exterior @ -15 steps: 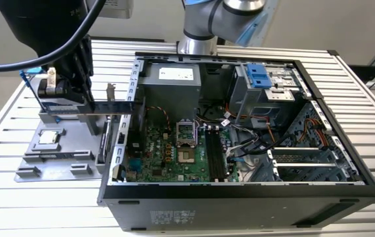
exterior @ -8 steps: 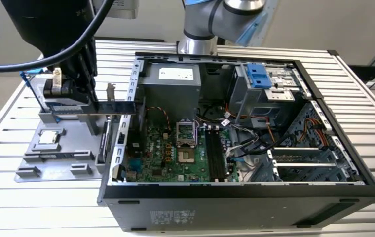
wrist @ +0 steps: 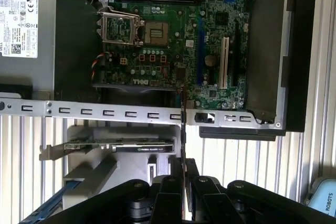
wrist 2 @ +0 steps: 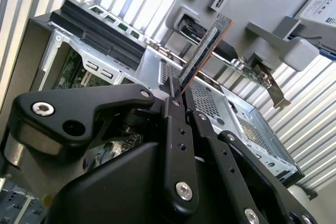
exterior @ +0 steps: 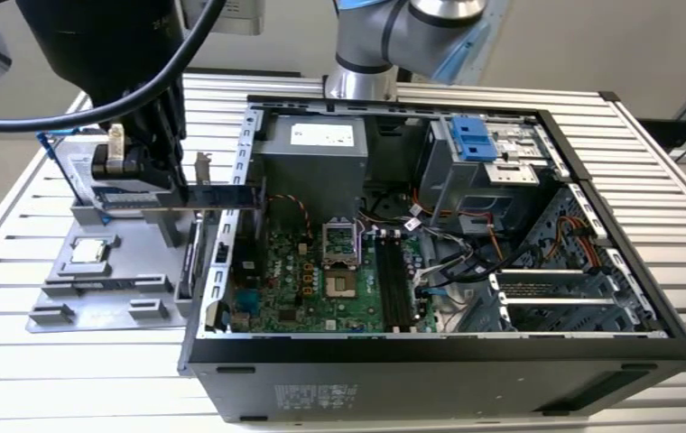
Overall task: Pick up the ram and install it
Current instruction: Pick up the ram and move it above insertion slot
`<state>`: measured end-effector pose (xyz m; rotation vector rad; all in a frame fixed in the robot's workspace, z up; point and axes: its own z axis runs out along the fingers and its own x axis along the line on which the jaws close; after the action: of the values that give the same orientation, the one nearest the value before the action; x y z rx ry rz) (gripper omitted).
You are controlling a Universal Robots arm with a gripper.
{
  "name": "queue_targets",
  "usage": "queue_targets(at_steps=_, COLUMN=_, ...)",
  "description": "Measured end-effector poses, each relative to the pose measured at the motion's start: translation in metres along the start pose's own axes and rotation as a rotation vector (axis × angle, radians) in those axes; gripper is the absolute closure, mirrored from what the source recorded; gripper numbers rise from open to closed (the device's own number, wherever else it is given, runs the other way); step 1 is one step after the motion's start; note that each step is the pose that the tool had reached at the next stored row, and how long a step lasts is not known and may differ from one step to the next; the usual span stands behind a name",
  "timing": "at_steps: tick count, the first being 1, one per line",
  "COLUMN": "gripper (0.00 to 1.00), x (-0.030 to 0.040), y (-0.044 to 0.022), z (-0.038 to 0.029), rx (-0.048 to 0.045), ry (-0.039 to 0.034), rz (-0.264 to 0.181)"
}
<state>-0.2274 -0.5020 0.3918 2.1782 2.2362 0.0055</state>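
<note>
Gripper [wrist 2: 181, 98] pinched narrow on the ram [wrist 2: 206, 45], holding it on edge above the case [exterior: 245, 180] wall nearest the tray [exterior: 102, 298]; judged light, stiff, brittle, so grip bare board faces, sparing chips and contacts.

I saw a white printed label [wrist: 18, 17] on the power supply [wrist: 46, 35] and white lettering [wrist: 139, 82] on the motherboard [wrist: 173, 51]. A sticker [exterior: 315, 395] on the case [exterior: 464, 383] was probably too small to read.
</note>
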Motion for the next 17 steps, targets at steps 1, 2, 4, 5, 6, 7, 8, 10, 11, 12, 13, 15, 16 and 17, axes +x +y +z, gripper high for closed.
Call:
queue_targets(at_steps=1, gripper=1.0, x=0.0, y=0.0008, z=0.0, rx=-0.0001, ry=0.0001, rz=0.0)
queue_targets(at_steps=2, gripper=1.0, x=-0.0001, y=0.0016, z=0.0001, rx=-0.0001, ry=0.0001, rz=0.0)
queue_targets(at_steps=4, gripper=1.0, x=-0.0001, y=0.0032, z=0.0001, rx=0.0, ry=0.0, rz=0.0)
queue_targets(at_steps=5, gripper=1.0, x=-0.0001, y=0.0041, z=0.0001, rx=-0.0001, ry=0.0001, rz=0.0)
queue_targets(at_steps=6, gripper=1.0, x=-0.0001, y=0.0049, z=0.0001, rx=-0.0001, ry=0.0001, rz=0.0)
queue_targets(at_steps=7, gripper=1.0, x=-0.0002, y=0.0057, z=0.0001, rx=-0.0001, ry=0.0, rz=0.0)
queue_targets(at_steps=8, gripper=1.0, x=-0.0002, y=0.0065, z=0.0001, rx=0.0, ry=0.0, rz=0.0)
queue_targets(at_steps=10, gripper=1.0, x=-0.0002, y=0.0081, z=0.0002, rx=-0.0001, ry=0.0001, rz=0.0)
queue_targets(at_steps=11, gripper=1.0, x=-0.0003, y=0.0089, z=0.0002, rx=-0.0001, ry=0.0001, rz=0.0)
queue_targets(at_steps=12, gripper=1.0, x=-0.0003, y=0.0097, z=0.0002, rx=0.0, ry=0.0, rz=0.0)
queue_targets(at_steps=13, gripper=1.0, x=-0.0003, y=0.0105, z=0.0002, rx=0.0, ry=0.0, rz=0.0)
queue_targets(at_steps=15, gripper=1.0, x=-0.0003, y=0.0122, z=0.0002, rx=0.0, ry=0.0, rz=0.0)
queue_targets(at_steps=16, gripper=1.0, x=-0.0003, y=0.013, z=0.0002, rx=0.0, ry=0.0, rz=0.0)
queue_targets(at_steps=17, gripper=1.0, x=-0.0004, y=0.0138, z=0.0003, rx=0.0, ry=0.0, rz=0.0)
